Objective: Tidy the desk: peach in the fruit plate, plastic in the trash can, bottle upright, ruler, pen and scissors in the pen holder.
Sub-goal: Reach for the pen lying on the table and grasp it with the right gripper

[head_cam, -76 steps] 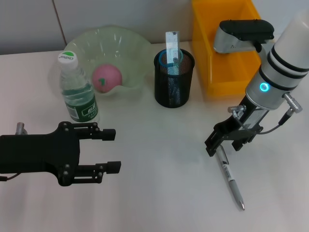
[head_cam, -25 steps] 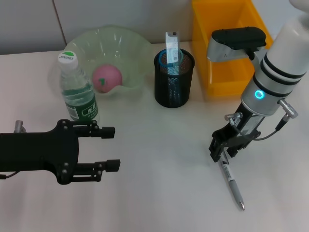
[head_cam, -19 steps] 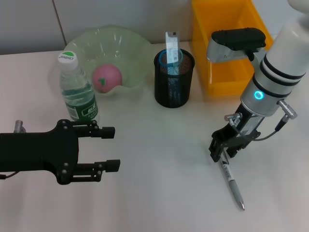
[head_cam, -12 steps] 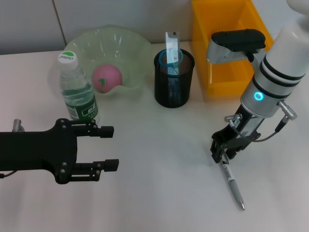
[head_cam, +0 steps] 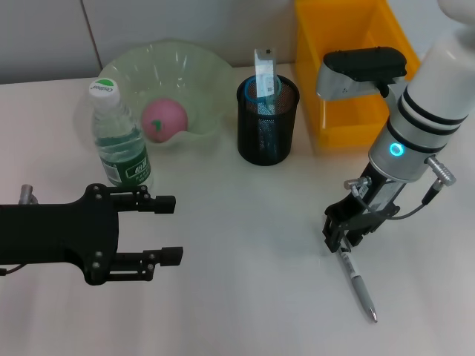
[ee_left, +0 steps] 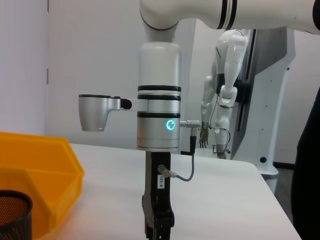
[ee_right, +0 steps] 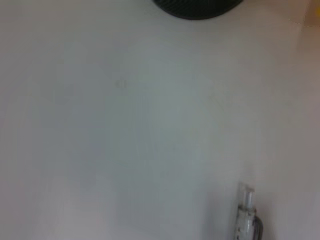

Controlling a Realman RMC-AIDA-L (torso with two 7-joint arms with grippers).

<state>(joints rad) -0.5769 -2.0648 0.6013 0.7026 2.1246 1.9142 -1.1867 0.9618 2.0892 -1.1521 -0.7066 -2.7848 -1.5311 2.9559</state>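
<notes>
Here the white desk point(head_cam: 245, 297) carries everything, with the yellow plastic bin point(head_cam: 349, 67) standing at its far right edge. To the far left sits the pale green translucent fruit plate point(head_cam: 200, 67) with the pink peach point(head_cam: 163, 119) inside it, and just in front of that plate the clear plastic water bottle with a green label and white cap point(head_cam: 119, 141) stands upright. Between the plate and the bin is the black mesh pen holder point(head_cam: 266, 126), with a clear ruler point(head_cam: 263, 67) sticking up out of it. The black left gripper point(head_cam: 169, 228) hovers low over the near left part of the desk, its two fingers spread wide apart and grasping nothing. The right gripper point(head_cam: 343, 236) points down at the desk in front of the bin, right at the upper end of the silver pen point(head_cam: 358, 284), which lies flat on the desk; whether its fingers are clenched on the pen I cannot tell.
</notes>
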